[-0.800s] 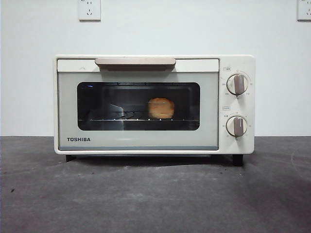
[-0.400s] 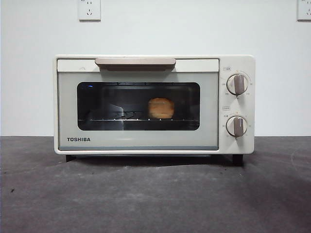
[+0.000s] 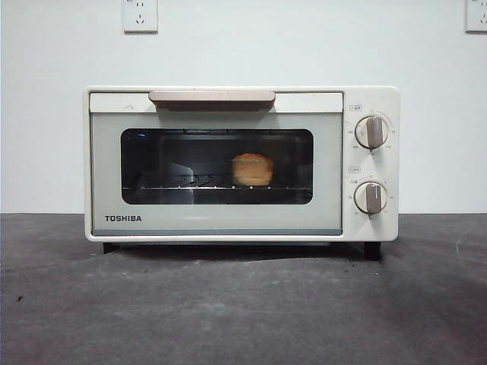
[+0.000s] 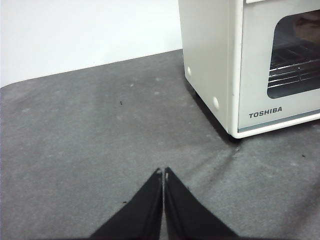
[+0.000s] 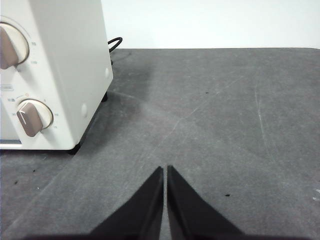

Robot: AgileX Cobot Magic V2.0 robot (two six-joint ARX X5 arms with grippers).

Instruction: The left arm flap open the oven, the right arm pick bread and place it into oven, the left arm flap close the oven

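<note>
The cream-white TOSHIBA oven (image 3: pixel 242 163) stands in the middle of the dark table with its glass door closed and tan handle (image 3: pixel 211 96) at the top. The golden bread (image 3: pixel 252 169) sits on the wire rack inside, behind the glass. My left gripper (image 4: pixel 163 172) is shut and empty, low over the table beside the oven's left corner (image 4: pixel 235 75). My right gripper (image 5: pixel 165 170) is shut and empty, over the table beside the oven's knob side (image 5: pixel 55 75). Neither gripper shows in the front view.
Two beige knobs (image 3: pixel 371 132) are on the oven's right panel. A black power cord (image 5: pixel 114 43) runs behind the oven. Wall sockets (image 3: pixel 140 15) hang above. The grey table (image 3: pixel 243 304) stretches in front of the oven.
</note>
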